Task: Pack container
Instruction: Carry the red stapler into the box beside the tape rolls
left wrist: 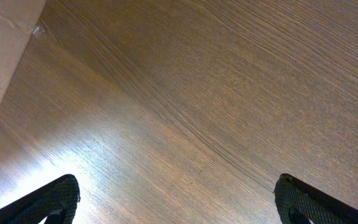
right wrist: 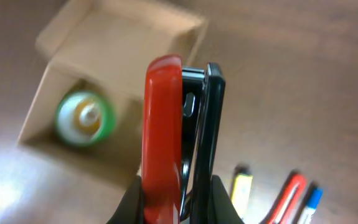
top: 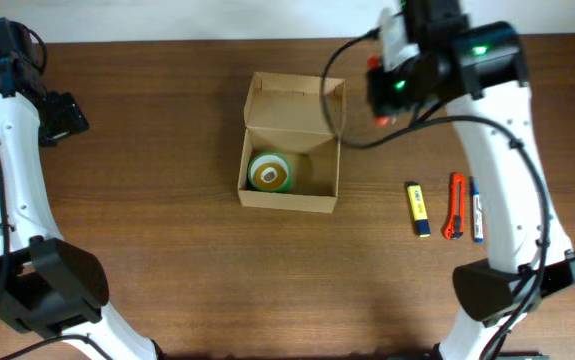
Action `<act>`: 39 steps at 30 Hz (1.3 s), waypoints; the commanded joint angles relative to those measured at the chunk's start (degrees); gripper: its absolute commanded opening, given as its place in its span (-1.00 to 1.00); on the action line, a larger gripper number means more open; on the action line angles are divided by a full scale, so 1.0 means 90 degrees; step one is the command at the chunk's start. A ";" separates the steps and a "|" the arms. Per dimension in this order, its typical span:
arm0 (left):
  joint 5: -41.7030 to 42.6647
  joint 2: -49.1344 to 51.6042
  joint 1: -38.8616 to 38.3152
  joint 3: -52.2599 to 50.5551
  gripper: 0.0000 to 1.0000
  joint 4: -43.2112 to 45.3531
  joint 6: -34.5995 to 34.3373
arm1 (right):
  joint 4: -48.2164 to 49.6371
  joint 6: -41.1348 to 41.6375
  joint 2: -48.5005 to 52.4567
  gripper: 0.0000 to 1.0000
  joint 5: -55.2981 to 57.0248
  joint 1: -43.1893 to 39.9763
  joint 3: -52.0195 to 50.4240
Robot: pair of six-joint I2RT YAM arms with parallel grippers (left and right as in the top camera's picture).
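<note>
- Centrally on the bench we see the container, a plain tan cardboard box, with its flap lid standing open on the far side.
- Inside the container, toward its left side, we find a green tape roll lying flat with a pale core. The right wrist view shows the same roll, blurred, in the open box.
- We see the right end effector clamped on a red-and-black tool, which stands on its narrow edge between the fingers. We cannot tell what kind of tool it is.
- From overhead, the right end effector sits just beyond the container's far right corner, not over the opening.
- To the right of the container, well apart from it, three items lie side by side on the bench: a yellow item with a dark tip, an orange utility knife, and a blue pen.
- At the far left of the bench, well away from the container, we see the left end effector.
- Its wrist camera shows the left end effector with its fingers spread wide apart, holding nothing, over bare wood grain.
</note>
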 commanded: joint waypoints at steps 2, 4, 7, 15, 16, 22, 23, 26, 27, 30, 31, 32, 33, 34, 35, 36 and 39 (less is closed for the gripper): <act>0.0027 -0.0192 0.0039 -0.0029 1.00 0.0000 0.0100 | -0.0073 0.0901 -0.0061 -0.93 -0.0107 0.0775 0.0136; 0.0027 -0.0192 0.0039 -0.0029 0.99 0.0000 0.0100 | -0.0012 0.1384 -0.0061 -0.93 0.0049 0.1098 0.0136; 0.0027 -0.0192 0.0039 -0.0029 1.00 0.0000 0.0100 | -0.0005 0.2344 -0.0032 -0.92 0.0767 0.1583 0.0121; 0.0027 -0.0192 0.0039 -0.0029 0.99 0.0000 0.0100 | -0.0083 0.3810 0.0699 -0.92 0.1226 0.2276 0.0063; 0.0027 -0.0192 0.0039 -0.0029 0.99 -0.0002 0.0100 | -0.0131 0.3934 0.0865 -0.92 0.1231 0.2271 0.0063; 0.0027 -0.0192 0.0039 -0.0029 1.00 0.0000 0.0100 | -0.0141 0.4325 0.1591 -0.92 0.1258 0.2232 0.0063; 0.0027 -0.0192 0.0039 -0.0029 0.99 0.0000 0.0100 | -0.0146 0.4325 0.1673 -0.92 0.1277 0.2222 0.0063; 0.0027 -0.0192 0.0039 -0.0029 1.00 0.0000 0.0100 | -0.0180 0.4311 0.1885 -0.92 0.1377 0.2120 0.0049; 0.0027 -0.0192 0.0039 -0.0029 0.99 0.0000 0.0100 | -0.0185 0.4214 0.1899 -0.93 0.1375 0.2084 0.0036; 0.0027 -0.0192 0.0039 -0.0029 0.99 -0.0002 0.0100 | -0.0155 0.4027 0.1916 -0.92 0.1404 0.1972 -0.0107; 0.0027 -0.0192 0.0039 -0.0029 0.99 0.0000 0.0100 | -0.0143 0.3980 0.1916 -0.92 0.1409 0.1923 -0.0180; 0.0027 -0.0192 0.0039 -0.0029 0.99 0.0000 0.0100 | -0.0117 0.3881 0.1916 -0.92 0.1399 0.1885 -0.0248; 0.0027 -0.0192 0.0039 -0.0029 0.99 -0.0002 0.0100 | -0.0102 0.3803 0.1916 -0.92 0.1401 0.1841 -0.0318; 0.0027 -0.0192 0.0039 -0.0029 1.00 0.0000 0.0102 | -0.0092 0.3725 0.1916 -0.92 0.1396 0.1790 -0.0401; 0.0027 -0.0192 0.0039 -0.0029 1.00 0.0000 0.0100 | -0.0092 0.3631 0.1916 -0.93 0.1394 0.1746 -0.0469; 0.0027 -0.0192 0.0039 -0.0029 1.00 -0.0002 0.0100 | -0.0090 0.3568 0.1916 -0.92 0.1394 0.1727 -0.0520; 0.0027 -0.0192 0.0039 -0.0029 0.99 0.0000 0.0100 | -0.0015 0.3453 0.1916 -0.93 0.1377 0.1705 -0.0644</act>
